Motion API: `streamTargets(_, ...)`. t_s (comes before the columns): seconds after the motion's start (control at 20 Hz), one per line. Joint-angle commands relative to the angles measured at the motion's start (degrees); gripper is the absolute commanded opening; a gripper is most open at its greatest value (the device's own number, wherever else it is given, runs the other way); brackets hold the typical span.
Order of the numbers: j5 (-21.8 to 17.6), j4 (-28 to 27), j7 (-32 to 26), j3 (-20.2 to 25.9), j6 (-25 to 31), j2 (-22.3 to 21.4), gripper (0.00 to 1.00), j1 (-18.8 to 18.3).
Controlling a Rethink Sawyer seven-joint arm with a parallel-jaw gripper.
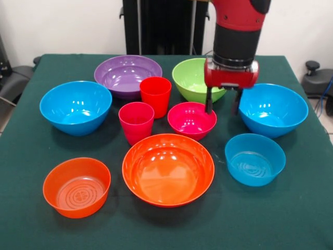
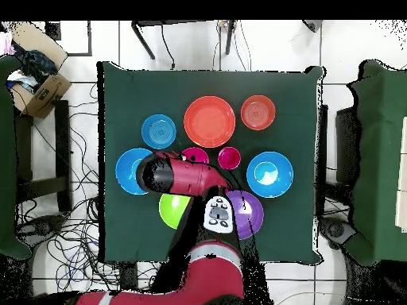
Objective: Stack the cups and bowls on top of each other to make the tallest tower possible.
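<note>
Claw (image 1: 222, 102) released, empty, hanging above the table (image 1: 291, 219). Just beside it, flanking: magenta bowl (image 1: 191, 119), blue bowl (image 1: 273, 109). Behind: green bowl (image 1: 192, 78). Cups (image 1: 155, 95) farther off.

Green table (image 1: 291, 219) bare along near edge; bowls (image 1: 168, 169) crowd the middle.

On the green table (image 2: 127, 230), the large orange bowl (image 2: 210, 121) sits at twelve o'clock; the red arm (image 2: 184, 176) reaches up from six.
</note>
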Motion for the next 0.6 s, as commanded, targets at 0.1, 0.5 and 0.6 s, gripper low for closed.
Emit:
streamTargets(0.1,3.7,-11.6,10.6,1.3,10.7,5.1,1.0,4.7)
streamTargets(0.5,3.4,-13.8,9.5,1.0,13.0,5.5,1.0,5.3)
streamTargets(0.6,3.1,-13.6,9.4,1.1,13.0,5.4,1.0,5.2)
